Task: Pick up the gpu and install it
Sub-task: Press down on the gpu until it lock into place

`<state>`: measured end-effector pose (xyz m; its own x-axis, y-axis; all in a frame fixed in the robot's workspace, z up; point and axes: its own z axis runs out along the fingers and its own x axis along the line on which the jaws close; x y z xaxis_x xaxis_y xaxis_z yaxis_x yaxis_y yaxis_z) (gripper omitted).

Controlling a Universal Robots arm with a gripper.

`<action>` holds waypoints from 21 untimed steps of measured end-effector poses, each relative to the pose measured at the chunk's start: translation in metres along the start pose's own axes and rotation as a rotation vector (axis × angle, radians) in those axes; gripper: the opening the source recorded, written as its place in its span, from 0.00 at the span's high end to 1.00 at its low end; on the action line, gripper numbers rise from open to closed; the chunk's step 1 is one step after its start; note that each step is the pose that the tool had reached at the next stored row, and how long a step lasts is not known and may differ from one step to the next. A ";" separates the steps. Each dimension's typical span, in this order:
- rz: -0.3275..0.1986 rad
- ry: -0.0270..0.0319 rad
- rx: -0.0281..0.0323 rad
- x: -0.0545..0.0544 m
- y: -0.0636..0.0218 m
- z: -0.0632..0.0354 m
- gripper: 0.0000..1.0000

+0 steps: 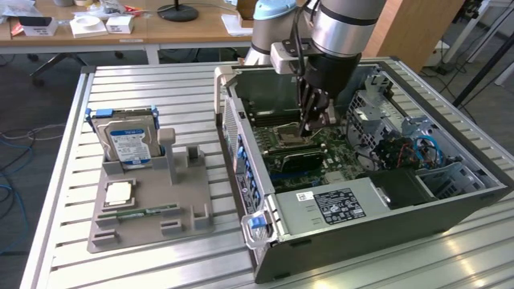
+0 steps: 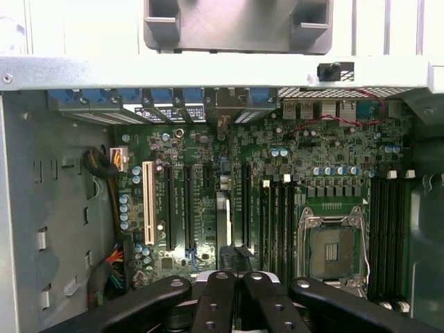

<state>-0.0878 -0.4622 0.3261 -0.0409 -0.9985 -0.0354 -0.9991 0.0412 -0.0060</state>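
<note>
Inside the computer case (image 1: pixel 418 208), the gpu (image 1: pixel 299 161) stands on edge just beneath the closed end effector (image 1: pixel 305 131).

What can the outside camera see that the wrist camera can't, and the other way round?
Outside view alone: the hard drive and RAM stick on the table, plus the arm. Wrist view alone: a white slot and colored wires up close. Both: the motherboard, the CPU socket and the shut tool over the board.
</note>
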 end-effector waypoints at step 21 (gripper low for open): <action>0.000 0.0000 0.0000 0.000 0.0002 0.0209 0.90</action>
<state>-0.0878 -0.4619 0.3052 -0.0411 -0.9985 -0.0354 -0.9991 0.0413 -0.0061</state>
